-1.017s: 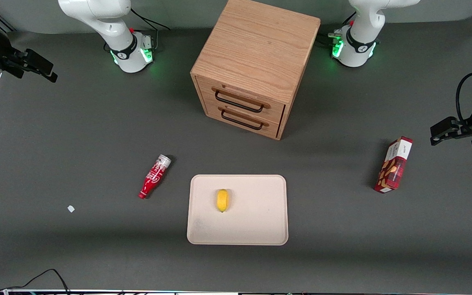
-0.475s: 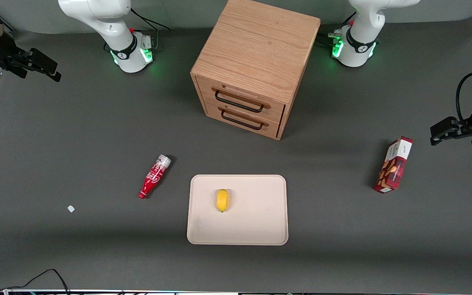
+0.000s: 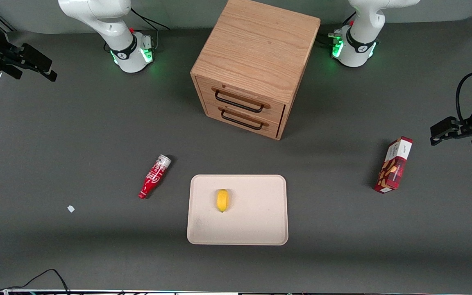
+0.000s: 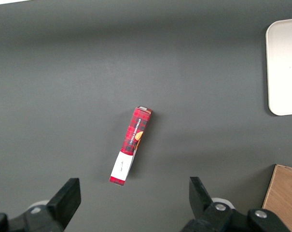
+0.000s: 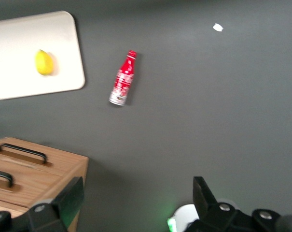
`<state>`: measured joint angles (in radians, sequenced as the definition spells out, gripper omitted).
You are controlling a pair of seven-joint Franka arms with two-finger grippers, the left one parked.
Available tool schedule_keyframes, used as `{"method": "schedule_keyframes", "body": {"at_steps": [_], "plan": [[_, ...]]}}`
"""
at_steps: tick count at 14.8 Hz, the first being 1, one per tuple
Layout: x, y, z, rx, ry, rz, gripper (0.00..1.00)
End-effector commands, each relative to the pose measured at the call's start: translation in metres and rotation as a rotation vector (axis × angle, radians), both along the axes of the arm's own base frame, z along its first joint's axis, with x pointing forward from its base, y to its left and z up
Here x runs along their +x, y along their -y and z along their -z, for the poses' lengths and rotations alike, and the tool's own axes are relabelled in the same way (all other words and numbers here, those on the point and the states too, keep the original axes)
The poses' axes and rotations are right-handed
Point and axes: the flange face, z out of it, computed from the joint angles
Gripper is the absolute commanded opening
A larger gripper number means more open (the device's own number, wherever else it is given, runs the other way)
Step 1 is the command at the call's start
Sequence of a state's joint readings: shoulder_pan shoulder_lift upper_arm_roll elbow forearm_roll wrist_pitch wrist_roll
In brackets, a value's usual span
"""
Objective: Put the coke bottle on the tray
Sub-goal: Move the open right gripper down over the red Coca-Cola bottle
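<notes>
Light: even and diffuse from overhead; the dark table point(image 3: 55, 135) shows no glare.
Shadows: soft, short ones beside the cabinet point(image 3: 256, 65) and the coke bottle point(image 3: 154, 176).
Glow: green lamps tint the mat at both arm bases.
Focus: my gripper point(image 3: 35, 65), high near the table's edge, looks dark; my wrist view is slightly soft.

Coke bottle point(image 3: 154, 176) beside tray point(image 3: 260, 221)

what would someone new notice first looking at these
Probably the big wooden two-drawer cabinet mid-table, then, nearer the front camera, the cream rectangular tray holding a small yellow lemon. The slim red coke bottle lies on its side on the dark mat beside the tray, while the right arm's black gripper, open, sits far off toward its end of the table.
</notes>
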<state>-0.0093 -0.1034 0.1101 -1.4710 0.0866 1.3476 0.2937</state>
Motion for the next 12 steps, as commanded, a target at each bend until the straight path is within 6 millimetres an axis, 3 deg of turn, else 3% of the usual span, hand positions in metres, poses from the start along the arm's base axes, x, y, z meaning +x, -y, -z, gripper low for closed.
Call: {"method": "schedule_keyframes", "body": {"at_steps": [1, 3, 5, 8, 12], "plan": [[0.034, -0.042, 0.03, 0.022, -0.088, 0.079, 1.0], [0.059, -0.074, 0.09, 0.004, -0.184, 0.2, 1.0], [0.074, -0.103, 0.165, -0.008, -0.225, 0.26, 1.0], [0.083, -0.109, 0.271, -0.019, -0.227, 0.329, 1.0], [0.096, -0.102, 0.38, -0.088, -0.189, 0.382, 1.0]]}}
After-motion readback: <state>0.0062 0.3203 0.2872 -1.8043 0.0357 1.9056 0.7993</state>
